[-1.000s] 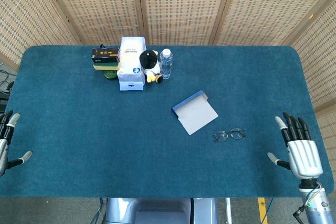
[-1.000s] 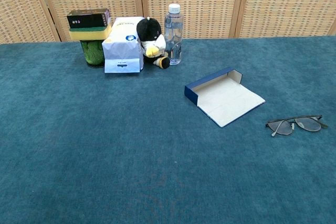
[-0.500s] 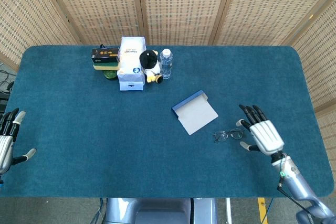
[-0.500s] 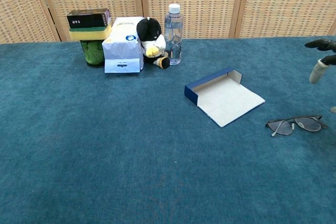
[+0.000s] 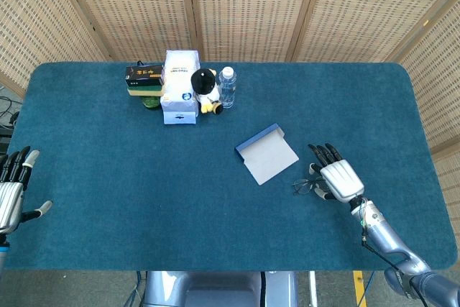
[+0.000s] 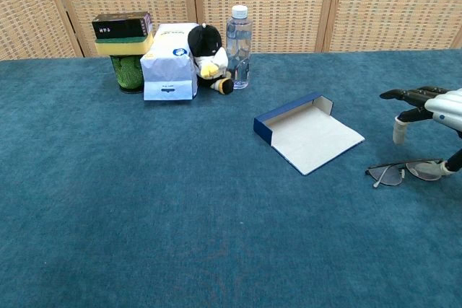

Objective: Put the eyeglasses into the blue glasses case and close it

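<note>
The eyeglasses (image 5: 307, 185) (image 6: 401, 172) lie flat on the blue cloth, right of the case. The blue glasses case (image 5: 267, 152) (image 6: 307, 131) lies open near the table's middle, its pale lining facing up. My right hand (image 5: 336, 177) (image 6: 432, 104) hovers palm down over the right half of the glasses, fingers spread and holding nothing. Its thumb comes down close to the right lens; whether it touches cannot be told. My left hand (image 5: 12, 190) waits at the table's left edge, fingers spread, holding nothing.
At the back left stand a tissue box (image 5: 180, 85) (image 6: 170, 60), a black plush toy (image 5: 205, 89) (image 6: 208, 50), a water bottle (image 5: 227, 85) (image 6: 239, 37) and a green cup with a sponge and a box stacked on it (image 5: 146, 83) (image 6: 125, 50). Wicker screens close off the back.
My right hand has swept in from the table's right edge toward the left and now hangs over the glasses. The left hand drifted slightly. Glasses and case have not moved.
</note>
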Motion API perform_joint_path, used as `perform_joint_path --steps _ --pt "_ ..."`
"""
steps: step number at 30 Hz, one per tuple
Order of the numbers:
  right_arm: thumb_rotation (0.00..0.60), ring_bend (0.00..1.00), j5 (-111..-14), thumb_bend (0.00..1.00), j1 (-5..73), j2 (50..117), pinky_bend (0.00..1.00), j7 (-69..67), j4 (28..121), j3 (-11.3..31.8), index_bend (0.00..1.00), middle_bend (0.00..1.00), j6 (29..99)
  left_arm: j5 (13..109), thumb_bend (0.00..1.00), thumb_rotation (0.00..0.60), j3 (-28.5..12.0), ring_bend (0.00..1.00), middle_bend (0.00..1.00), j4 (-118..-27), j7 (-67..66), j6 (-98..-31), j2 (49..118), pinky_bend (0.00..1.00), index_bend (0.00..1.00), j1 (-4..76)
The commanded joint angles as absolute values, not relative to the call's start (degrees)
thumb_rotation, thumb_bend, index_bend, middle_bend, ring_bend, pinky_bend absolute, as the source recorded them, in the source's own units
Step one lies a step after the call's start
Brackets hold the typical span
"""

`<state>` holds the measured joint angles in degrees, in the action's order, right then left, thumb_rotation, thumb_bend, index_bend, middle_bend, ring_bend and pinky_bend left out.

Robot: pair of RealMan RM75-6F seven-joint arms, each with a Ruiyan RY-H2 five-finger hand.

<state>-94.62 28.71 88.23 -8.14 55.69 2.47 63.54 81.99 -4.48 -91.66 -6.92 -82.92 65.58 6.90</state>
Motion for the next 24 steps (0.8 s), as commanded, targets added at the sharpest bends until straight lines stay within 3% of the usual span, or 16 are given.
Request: perform_joint_path --steps 1,6,11,24 --pt "0.600 0.00 -94.40 0.36 29.03 89.07 0.00 -7.56 54.38 2.08 0.41 0.00 63.06 81.92 0.00 0.600 -4.46 0.00 0.00 -91.75 -6.92 -82.92 65.54 0.00 0.00 6.89" --pt "0.600 0.00 -94.19 0.37 29.54 89.87 0.00 -6.86 52.81 1.52 0.42 0.00 62.26 81.78 0.00 0.600 -4.40 0.00 0.00 -91.97 -6.93 -83.00 65.43 0.00 0.00 6.79" --pt "0.600 0.00 -93.87 0.47 29.95 90.78 0.00 -6.49 51.82 1.25 0.44 0.00 61.88 81.84 0.00 0.600 -4.32 0.00 0.00 -92.00 -6.95 -82.99 65.41 0.00 0.00 6.82" --pt "0.600 0.00 -92.97 0.47 30.75 91.95 0.00 -6.08 50.58 0.58 0.47 0.00 60.83 81.60 0.00 0.600 -4.37 0.00 0.00 -91.95 -6.74 -83.08 65.34 0.00 0.00 6.80"
